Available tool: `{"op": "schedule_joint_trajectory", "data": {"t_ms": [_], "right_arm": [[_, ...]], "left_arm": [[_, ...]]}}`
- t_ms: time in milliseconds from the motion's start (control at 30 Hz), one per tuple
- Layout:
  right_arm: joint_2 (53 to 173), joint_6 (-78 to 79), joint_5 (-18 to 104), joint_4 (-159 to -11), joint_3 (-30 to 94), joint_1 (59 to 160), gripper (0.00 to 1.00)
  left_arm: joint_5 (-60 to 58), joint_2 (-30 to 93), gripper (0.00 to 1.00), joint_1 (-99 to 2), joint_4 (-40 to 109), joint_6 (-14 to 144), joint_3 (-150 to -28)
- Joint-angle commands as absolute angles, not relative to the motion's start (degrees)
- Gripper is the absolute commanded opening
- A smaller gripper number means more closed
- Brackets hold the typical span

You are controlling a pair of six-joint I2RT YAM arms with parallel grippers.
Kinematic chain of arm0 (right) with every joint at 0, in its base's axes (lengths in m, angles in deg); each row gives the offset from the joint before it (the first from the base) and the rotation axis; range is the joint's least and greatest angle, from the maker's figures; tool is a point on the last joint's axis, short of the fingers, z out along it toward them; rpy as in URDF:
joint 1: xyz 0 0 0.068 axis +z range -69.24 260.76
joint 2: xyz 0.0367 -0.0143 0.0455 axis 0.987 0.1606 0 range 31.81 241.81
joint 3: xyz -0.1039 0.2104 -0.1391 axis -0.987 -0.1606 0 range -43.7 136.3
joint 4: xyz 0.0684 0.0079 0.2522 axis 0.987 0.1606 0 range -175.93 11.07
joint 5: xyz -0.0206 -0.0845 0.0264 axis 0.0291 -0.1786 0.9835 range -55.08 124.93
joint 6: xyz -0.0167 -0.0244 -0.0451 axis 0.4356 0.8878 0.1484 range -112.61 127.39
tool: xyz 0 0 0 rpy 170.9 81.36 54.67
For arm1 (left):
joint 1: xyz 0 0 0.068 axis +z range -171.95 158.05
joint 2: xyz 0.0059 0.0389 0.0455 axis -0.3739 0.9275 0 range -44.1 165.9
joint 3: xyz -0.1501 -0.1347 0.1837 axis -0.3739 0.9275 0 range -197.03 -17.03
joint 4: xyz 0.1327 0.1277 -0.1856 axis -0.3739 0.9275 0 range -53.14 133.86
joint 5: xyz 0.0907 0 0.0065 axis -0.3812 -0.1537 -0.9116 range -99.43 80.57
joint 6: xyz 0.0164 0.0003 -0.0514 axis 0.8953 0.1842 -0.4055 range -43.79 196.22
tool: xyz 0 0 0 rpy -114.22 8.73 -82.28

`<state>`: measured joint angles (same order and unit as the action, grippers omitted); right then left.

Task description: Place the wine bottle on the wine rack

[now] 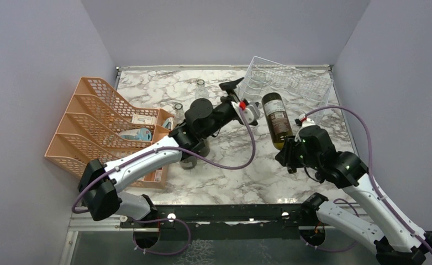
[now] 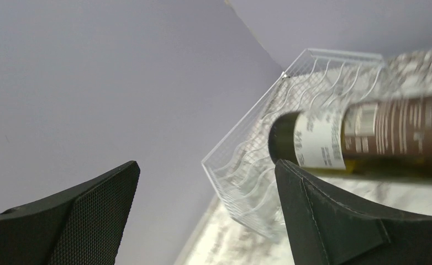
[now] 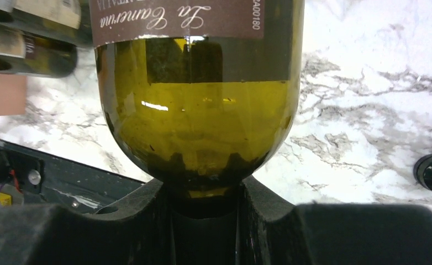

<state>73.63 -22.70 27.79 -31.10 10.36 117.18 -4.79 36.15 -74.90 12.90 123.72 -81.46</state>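
The wine bottle (image 1: 274,118) is olive green glass with a brown label. It is held off the marble top, its base pointing toward the wine rack (image 1: 288,83), a silvery-white wire rack at the back right. My right gripper (image 1: 287,152) is shut on the bottle's neck. In the right wrist view the bottle's shoulder (image 3: 197,110) sits just above my right gripper (image 3: 203,199). My left gripper (image 1: 241,102) is open and empty, just left of the bottle's base. In the left wrist view my left gripper (image 2: 207,165) faces the rack (image 2: 291,132), with the bottle (image 2: 390,135) above the right finger (image 2: 335,215).
An orange mesh tiered organizer (image 1: 103,127) stands at the left with small items in it. Other bottles stand on the marble top (image 1: 201,85), (image 1: 178,107), one under the left arm (image 1: 189,160). Grey walls close in the left, back and right sides.
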Motion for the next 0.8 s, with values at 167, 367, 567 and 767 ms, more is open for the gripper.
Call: {"op": "schedule_joint_trajectory", "data": {"t_ms": [167,367,567,767], "right_arm": [[74.9,-24.9,27.1,-46.7,0.0,117.1,0.01],[78.8,-27.2,24.3,-55.4,-5.8,117.1,0.01],[83.3,-29.2,20.6,-61.9,-8.8,117.1,0.01],[88.8,-28.5,20.6,-64.0,-8.2,117.0,0.01]], "left_arm": [[-13.8,26.5,0.99,-74.8,18.3,75.1,-77.2],[-15.5,23.0,0.99,-74.8,28.6,65.5,-76.1],[-11.5,17.1,0.99,-74.8,31.0,63.2,-73.6],[-12.5,14.4,0.99,-74.8,37.7,63.2,-76.4]]}}
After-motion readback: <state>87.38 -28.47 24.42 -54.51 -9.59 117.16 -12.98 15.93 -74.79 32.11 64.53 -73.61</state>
